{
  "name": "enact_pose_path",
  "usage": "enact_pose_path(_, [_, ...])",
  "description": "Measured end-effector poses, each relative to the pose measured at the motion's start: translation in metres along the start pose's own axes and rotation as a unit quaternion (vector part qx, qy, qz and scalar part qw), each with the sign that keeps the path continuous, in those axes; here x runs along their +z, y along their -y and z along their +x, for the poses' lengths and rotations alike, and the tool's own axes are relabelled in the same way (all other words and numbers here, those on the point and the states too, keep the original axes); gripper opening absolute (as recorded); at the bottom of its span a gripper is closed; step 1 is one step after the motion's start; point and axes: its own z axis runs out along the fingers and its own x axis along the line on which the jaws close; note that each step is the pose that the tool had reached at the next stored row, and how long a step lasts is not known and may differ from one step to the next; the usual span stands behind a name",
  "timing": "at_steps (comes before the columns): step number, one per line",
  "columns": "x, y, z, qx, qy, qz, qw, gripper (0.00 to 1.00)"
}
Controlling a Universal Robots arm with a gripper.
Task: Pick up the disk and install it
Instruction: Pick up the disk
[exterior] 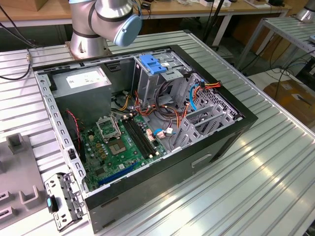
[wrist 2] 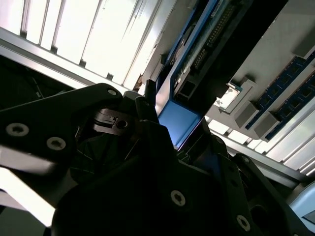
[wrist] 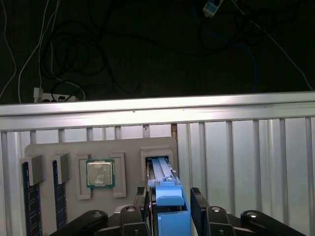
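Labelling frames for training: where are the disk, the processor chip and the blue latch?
disk (wrist: 170, 200): first wrist view, blue end tab.
processor chip (wrist: 101, 173): first wrist view, metal lid.
blue latch (exterior: 151, 65): exterior view, top face.

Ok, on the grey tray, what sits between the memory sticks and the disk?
In the first wrist view, a square processor chip sits in its own pocket of the tray, between the memory sticks and the disk standing on edge.

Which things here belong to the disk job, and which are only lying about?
Job: disk, hand at it, computer case.
Lying about: processor, memory sticks on the grey tray, power supply.
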Motion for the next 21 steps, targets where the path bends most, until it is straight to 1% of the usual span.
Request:
enact_pose_path(8, [0.0036, 0.0, 0.0, 0.0, 0.0, 0.0001, 1.0, 0.48])
enact_pose_path(19, [0.004, 0.0, 0.0, 0.0, 0.0, -0.0001, 1.0, 0.48])
enact_pose_path(20, [0.004, 0.0, 0.0, 0.0, 0.0, -0.0001, 1.0, 0.46])
enact_pose_path(21, [0.004, 0.0, 0.0, 0.0, 0.0, -0.0001, 1.0, 0.39])
